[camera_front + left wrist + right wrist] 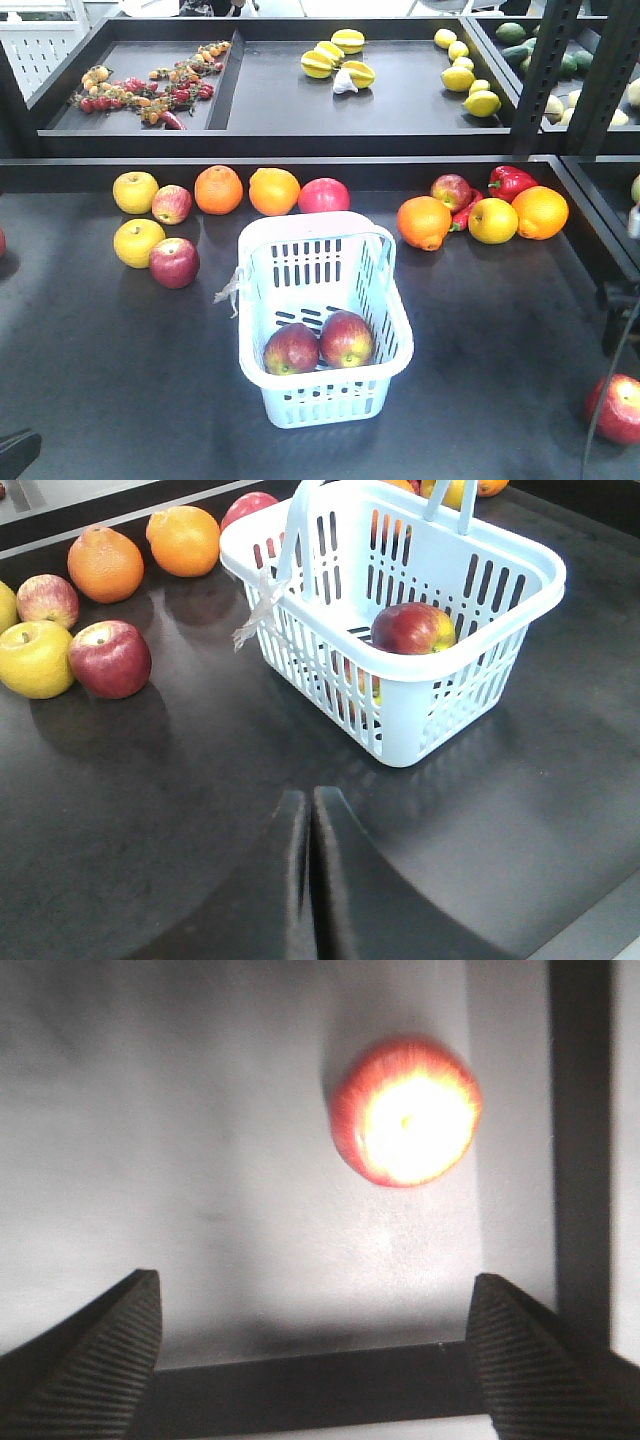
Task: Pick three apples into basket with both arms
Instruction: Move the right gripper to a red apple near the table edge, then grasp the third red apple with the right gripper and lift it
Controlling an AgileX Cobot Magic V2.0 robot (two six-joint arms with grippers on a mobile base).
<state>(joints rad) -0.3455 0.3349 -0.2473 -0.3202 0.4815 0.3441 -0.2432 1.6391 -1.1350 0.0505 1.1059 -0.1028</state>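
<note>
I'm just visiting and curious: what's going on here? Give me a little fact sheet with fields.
basket: pale blue basket on the dark table
apples in basket: two, side by side
loose apple nearest right arm: red apple on the table, ahead of the gripper
right gripper: open, holding nothing
left gripper: shut, empty, pointing toward the basket
other fruit: oranges and yellow fruits behind the basket

Mock grocery produce section, likely lab setup. Black tiered display trays [240, 130] with raised edges and dividers hold loose fruit: oranges [219, 189], lemons [458, 78], red pepper [511, 181], cherry tomatoes [150, 90]. Pale blue shopping basket [325, 330] sits on lower tray.
</note>
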